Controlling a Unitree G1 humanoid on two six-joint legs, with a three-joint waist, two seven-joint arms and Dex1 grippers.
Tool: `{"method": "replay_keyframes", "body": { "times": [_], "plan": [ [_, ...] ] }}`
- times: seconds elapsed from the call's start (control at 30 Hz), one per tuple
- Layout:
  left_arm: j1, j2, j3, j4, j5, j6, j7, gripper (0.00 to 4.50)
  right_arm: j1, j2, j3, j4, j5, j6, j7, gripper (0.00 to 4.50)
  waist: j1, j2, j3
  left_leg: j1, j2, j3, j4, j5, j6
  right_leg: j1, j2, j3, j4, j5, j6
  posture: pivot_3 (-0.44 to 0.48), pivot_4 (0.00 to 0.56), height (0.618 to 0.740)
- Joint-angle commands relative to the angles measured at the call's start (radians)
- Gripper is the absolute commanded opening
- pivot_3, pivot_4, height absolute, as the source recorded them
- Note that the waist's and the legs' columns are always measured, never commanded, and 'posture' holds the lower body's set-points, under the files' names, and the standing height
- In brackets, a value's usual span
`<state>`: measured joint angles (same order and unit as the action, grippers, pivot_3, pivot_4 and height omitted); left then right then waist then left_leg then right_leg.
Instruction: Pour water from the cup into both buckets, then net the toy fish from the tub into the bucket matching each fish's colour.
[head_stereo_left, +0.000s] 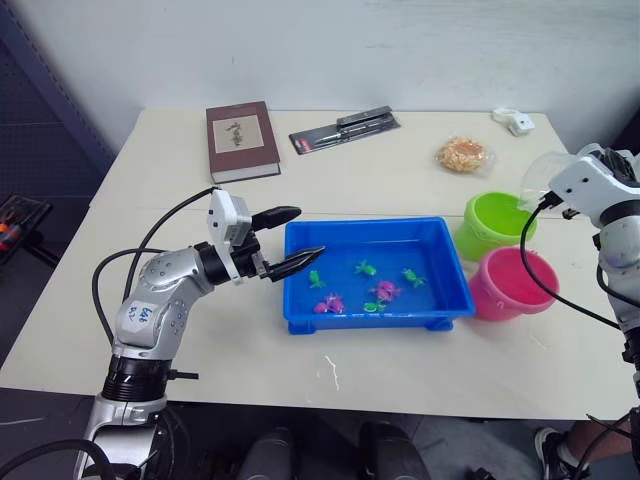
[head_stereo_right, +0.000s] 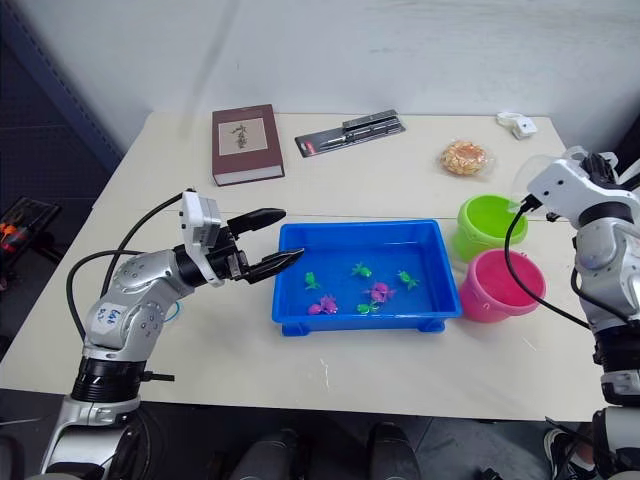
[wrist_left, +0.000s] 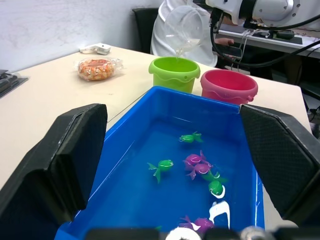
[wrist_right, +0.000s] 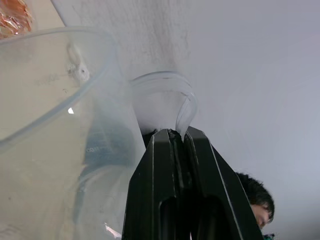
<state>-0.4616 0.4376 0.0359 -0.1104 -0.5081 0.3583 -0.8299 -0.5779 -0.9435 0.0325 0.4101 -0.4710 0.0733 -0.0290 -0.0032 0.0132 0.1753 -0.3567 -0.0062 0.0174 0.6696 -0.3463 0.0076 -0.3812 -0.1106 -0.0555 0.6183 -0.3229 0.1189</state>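
My right gripper (wrist_right: 177, 134) is shut on the handle of the clear cup (head_stereo_left: 540, 178). The cup is tilted over the lime green bucket (head_stereo_left: 497, 222), and a thin stream of water falls from the cup (wrist_left: 184, 27) into that bucket (wrist_left: 175, 72). The pink bucket (head_stereo_left: 512, 283) stands just in front of the green one, to the right of the blue tub (head_stereo_left: 375, 320). Several toy fish float in the tub's water, among them a green fish (head_stereo_left: 363, 267) and a pink fish (head_stereo_left: 384, 291). At the tub's left rim my left gripper (head_stereo_left: 308, 231) is open and holds nothing.
A brown book (head_stereo_left: 241, 140), a flat black packet (head_stereo_left: 345, 130), a bag of snacks (head_stereo_left: 463, 154) and a small white object (head_stereo_left: 515, 121) lie along the far side of the table. A person (wrist_left: 170, 20) sits beyond the table's right end.
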Motion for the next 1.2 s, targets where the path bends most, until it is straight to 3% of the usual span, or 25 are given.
{"method": "replay_keyframes", "body": {
  "times": [0.03,0.5,0.87,1.1,1.2],
  "plan": [
    [-0.007,-0.010,0.006,-0.039,0.002,-0.019,0.015,4.50,-0.028,-0.043,0.003,0.007,-0.079,-0.059,-0.070,0.04,0.000,0.000,0.000,0.000,0.000,0.000,0.000,0.000,0.000,0.000,0.000,0.000,0.000,0.000,0.000,0.000,0.150,0.738],
    [-0.041,-0.024,-0.024,-0.024,0.004,-0.032,-0.021,4.50,-0.021,-0.070,0.048,0.061,-0.225,-0.218,-0.213,0.04,0.000,0.000,0.000,0.000,0.000,0.000,0.000,0.000,0.000,0.000,0.000,0.000,0.000,0.000,0.000,0.000,0.150,0.738],
    [-0.032,-0.036,-0.030,-0.033,0.003,-0.036,-0.016,4.50,-0.025,-0.066,0.048,0.102,-0.233,-0.268,-0.229,0.04,-0.001,-0.001,0.000,0.000,0.000,0.000,0.000,0.000,0.000,0.000,0.000,0.000,0.000,0.000,0.000,0.000,0.150,0.738],
    [-0.033,-0.036,-0.029,-0.036,-0.002,-0.035,-0.024,4.50,0.008,0.030,-0.134,0.074,0.064,-0.197,-0.068,0.04,0.001,-0.001,0.001,0.000,0.000,0.000,0.000,0.000,0.000,0.000,0.000,0.000,0.000,0.000,0.000,0.000,0.150,0.738],
    [-0.048,-0.045,-0.038,-0.026,0.000,-0.044,-0.032,4.50,0.015,0.097,-0.316,0.048,0.280,-0.127,-0.028,0.04,0.002,-0.001,0.001,-0.001,0.000,0.000,0.001,0.000,0.000,0.000,0.000,-0.001,0.000,0.000,0.000,0.000,0.150,0.738]
  ]
}}
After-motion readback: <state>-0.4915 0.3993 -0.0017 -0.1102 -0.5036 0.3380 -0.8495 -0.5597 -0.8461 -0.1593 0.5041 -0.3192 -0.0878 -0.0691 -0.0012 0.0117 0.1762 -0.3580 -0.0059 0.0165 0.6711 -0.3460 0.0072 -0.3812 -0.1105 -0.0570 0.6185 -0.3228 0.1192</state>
